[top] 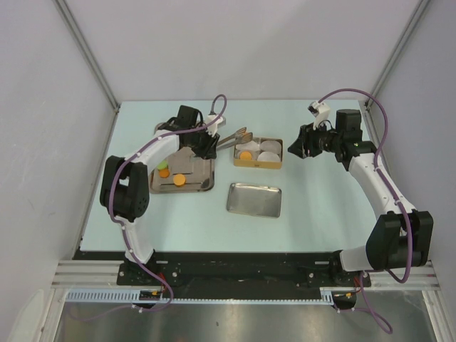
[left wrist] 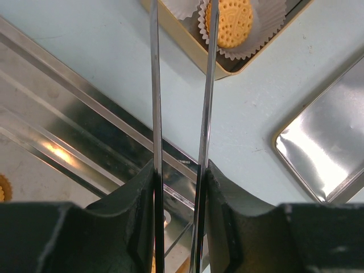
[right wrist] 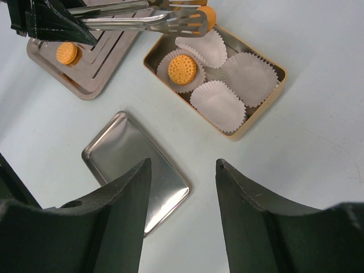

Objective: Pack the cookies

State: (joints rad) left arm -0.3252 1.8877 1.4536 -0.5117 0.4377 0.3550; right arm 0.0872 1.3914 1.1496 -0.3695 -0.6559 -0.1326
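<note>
My left gripper (top: 208, 141) (left wrist: 179, 169) is shut on metal tongs (top: 232, 137) (left wrist: 154, 85) (right wrist: 136, 17). In the right wrist view the tong tips pinch an orange cookie (right wrist: 208, 13) above the far corner of the gold box (top: 258, 163) (right wrist: 263, 114). Another orange cookie (top: 246, 154) (left wrist: 230, 21) (right wrist: 182, 69) lies in a white paper liner in the box. The steel tray (top: 203, 172) (right wrist: 85, 88) holds two orange cookies (top: 179, 180) (right wrist: 67, 52) and a green one (top: 164, 165). My right gripper (top: 298, 142) (right wrist: 183, 166) is open and empty, right of the box.
A shiny steel lid (top: 254, 199) (right wrist: 133, 165) (left wrist: 324, 153) lies flat in front of the gold box. Three empty white liners (right wrist: 219, 105) fill the rest of the box. Grey walls stand to the left, right and back.
</note>
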